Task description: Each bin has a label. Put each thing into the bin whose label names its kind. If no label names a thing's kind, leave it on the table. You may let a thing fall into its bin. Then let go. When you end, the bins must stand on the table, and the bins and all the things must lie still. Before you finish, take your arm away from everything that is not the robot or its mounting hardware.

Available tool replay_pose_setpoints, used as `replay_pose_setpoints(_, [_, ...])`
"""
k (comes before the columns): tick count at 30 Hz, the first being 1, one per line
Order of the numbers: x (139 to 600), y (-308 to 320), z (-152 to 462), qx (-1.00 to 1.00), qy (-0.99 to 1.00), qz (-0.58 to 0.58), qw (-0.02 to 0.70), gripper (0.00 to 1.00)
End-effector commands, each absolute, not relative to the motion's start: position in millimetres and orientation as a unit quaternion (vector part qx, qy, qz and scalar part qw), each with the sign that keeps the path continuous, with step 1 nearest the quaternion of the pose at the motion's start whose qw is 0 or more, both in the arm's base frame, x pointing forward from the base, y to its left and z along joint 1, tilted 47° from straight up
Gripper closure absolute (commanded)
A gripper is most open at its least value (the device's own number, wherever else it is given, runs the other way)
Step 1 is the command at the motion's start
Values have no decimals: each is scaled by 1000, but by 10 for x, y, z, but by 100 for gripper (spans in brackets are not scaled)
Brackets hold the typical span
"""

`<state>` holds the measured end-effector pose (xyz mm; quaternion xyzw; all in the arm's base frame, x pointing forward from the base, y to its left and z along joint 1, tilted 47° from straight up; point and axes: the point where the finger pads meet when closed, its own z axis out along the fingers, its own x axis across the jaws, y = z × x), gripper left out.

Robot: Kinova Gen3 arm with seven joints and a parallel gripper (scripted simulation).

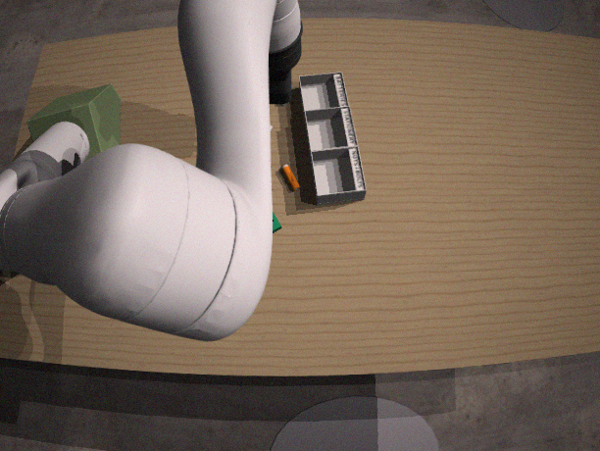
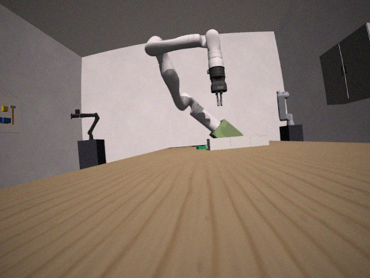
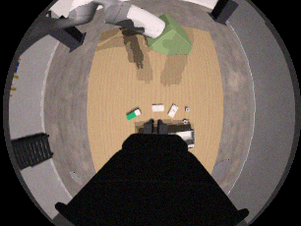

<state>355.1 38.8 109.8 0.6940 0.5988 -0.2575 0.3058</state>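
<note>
High above the bench (image 1: 441, 275), sorting not yet begun: all three bins look unfilled.

Fingers of the tool (image 2: 219, 103) hang nearly together and carry nothing, well above the row of three labelled bins (image 1: 332, 137), whose compartments show only bare grey floors in the top view. Below the tool and just beside the bins' near wall lies an orange cylinder (image 1: 290, 176); a green block (image 1: 276, 223) sits further off, half hidden under the arm. The wrist view shows a few small white pieces (image 3: 157, 108) beneath the tool, too small to name. Every thing is left to be placed, as I judge it; the labels are too blurred to read.
</note>
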Motion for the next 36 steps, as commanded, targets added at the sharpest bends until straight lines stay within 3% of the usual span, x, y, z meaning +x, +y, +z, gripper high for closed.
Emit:
replay_pose_setpoints(1, [3552,396,1098,694,599,-257,306,69])
replay_pose_setpoints(26, [4753,-919,681,905,149,-59,395,69])
replay_pose_setpoints(36, [4753,-919,681,916,-34,21,399,69])
